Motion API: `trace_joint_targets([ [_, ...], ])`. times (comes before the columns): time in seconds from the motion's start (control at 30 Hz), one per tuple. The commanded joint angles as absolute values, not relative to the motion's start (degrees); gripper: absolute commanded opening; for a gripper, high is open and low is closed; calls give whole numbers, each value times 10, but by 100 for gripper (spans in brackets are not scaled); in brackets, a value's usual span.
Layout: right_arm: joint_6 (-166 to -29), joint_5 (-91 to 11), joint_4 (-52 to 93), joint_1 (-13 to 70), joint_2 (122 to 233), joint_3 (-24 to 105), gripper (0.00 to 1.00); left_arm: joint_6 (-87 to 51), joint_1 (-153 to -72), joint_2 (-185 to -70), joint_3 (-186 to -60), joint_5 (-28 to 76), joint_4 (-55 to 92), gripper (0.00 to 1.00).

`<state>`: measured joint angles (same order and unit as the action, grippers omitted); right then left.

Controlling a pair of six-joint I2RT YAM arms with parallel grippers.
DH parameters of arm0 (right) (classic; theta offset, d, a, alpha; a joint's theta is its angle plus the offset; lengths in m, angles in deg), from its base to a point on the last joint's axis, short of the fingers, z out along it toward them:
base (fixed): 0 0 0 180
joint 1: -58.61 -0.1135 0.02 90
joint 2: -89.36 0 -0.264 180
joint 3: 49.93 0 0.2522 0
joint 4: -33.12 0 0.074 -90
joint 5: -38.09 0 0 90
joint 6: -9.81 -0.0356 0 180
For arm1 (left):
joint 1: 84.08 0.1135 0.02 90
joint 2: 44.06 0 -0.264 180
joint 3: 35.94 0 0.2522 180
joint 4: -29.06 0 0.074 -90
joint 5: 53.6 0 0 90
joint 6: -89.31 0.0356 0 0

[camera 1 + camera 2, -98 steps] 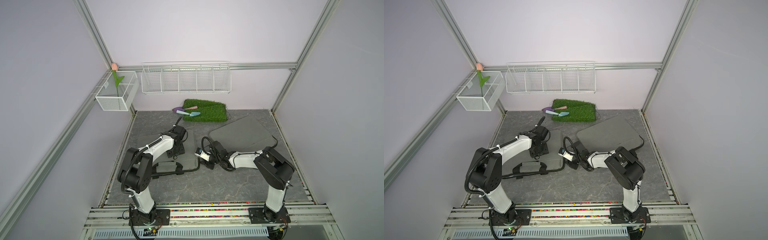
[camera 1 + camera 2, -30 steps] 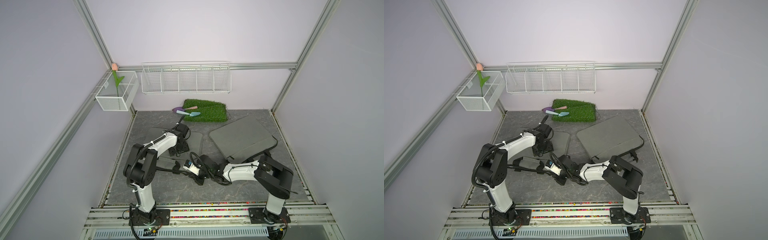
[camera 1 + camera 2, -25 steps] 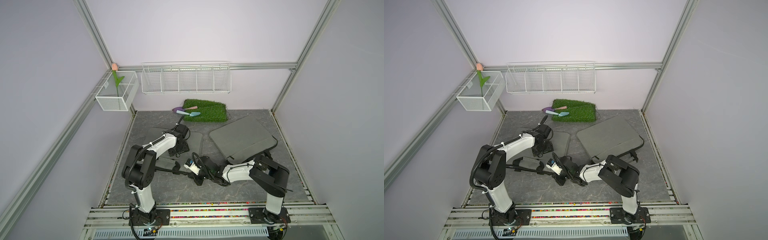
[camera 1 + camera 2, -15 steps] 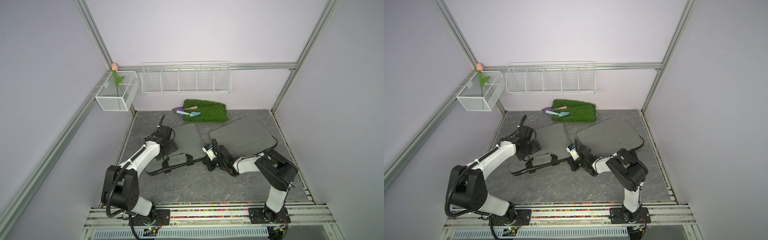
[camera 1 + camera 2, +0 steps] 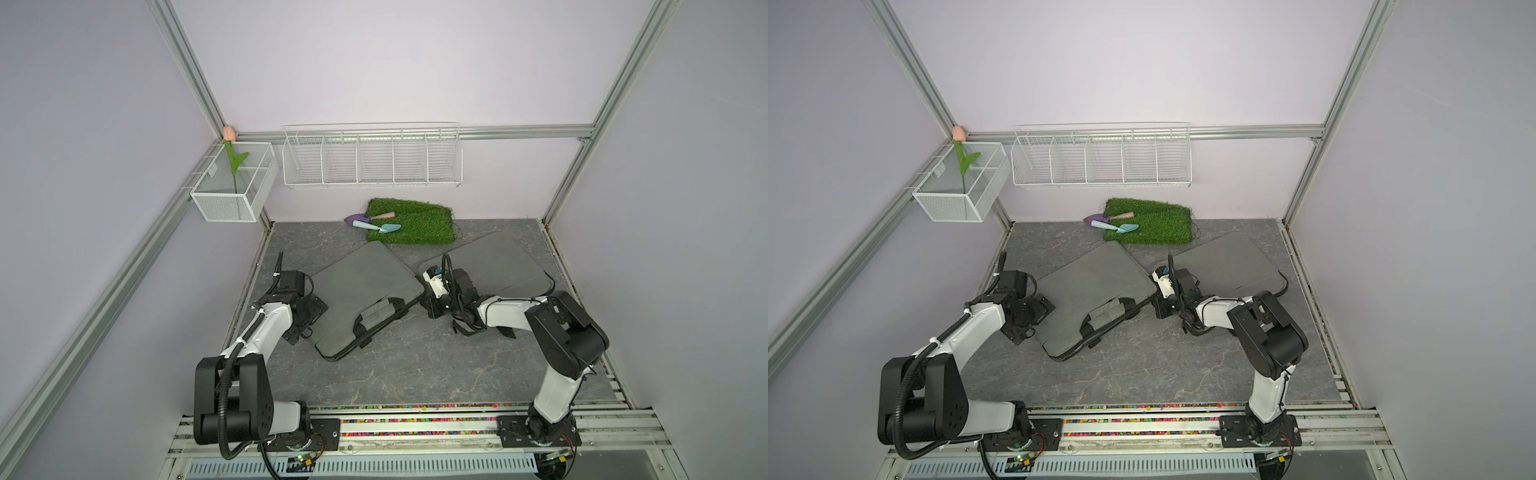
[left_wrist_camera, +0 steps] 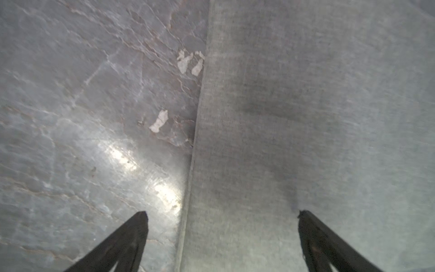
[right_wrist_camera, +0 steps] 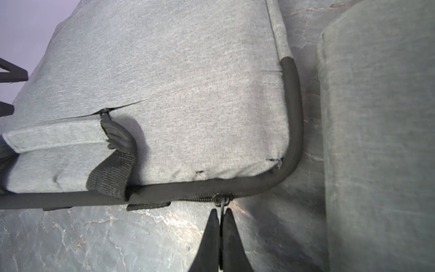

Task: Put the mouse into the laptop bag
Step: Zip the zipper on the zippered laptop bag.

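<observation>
Pinching claw: the right gripper [image 7: 220, 213] is clenched, its two fingers pressed together on the zipper pull [image 7: 222, 203] of the laptop bag [image 7: 188, 94], low over the table [image 7: 117, 235].
Laptop bag: grey with black trim, it lies flat at about 10 o'clock from the table's middle in both top views [image 5: 365, 286] [image 5: 1096, 282].
Zipper pull: it sits on the bag's near edge, just beside the 3 o'clock corner.
Handle: the handle [image 5: 376, 313] is a grey strap with black webbing ends, lying on the bag's 6 o'clock side.
Left claw: the left gripper [image 6: 222, 215] is released, jaws wide apart and holding nothing. One finger hangs over bare table and its mate over grey fabric, straddling the bag's 9 o'clock edge.
Second bag: the second bag [image 5: 494, 266] is also grey and padded, at 2 o'clock, with a strip of table between it and the first.
Grass mat: the grass mat [image 5: 419, 226] lies at 12 o'clock against the back wall, with two toy trowels [image 5: 372, 222] across its 9 o'clock edge.
Wire rack: the wire rack [image 5: 372, 162] hangs on the back wall above the mat.
Mesh basket: the mesh basket [image 5: 224, 208] is on the side wall at 10 o'clock, with a tulip [image 5: 235, 166] upright inside.
</observation>
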<state>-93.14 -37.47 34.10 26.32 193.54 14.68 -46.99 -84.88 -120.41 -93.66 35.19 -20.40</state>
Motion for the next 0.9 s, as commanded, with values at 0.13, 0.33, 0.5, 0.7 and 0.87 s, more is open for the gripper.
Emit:
trace_joint_targets([
  [0.13,-915,-371,315,261,1932,149,6,-590,-849,-1121,-780,203,-78,100],
  [0.33,-898,-385,285,228,1922,158,6,-669,-867,-1012,-677,160,54,100],
  [0.5,-879,-427,262,152,1898,153,6,-709,-929,-963,-669,205,75,100],
  [0.7,-875,-458,235,63,1874,164,6,-723,-987,-989,-685,249,88,100],
  [0.87,-883,-480,233,-24,1871,182,6,-732,-1006,-1020,-687,270,120,99],
])
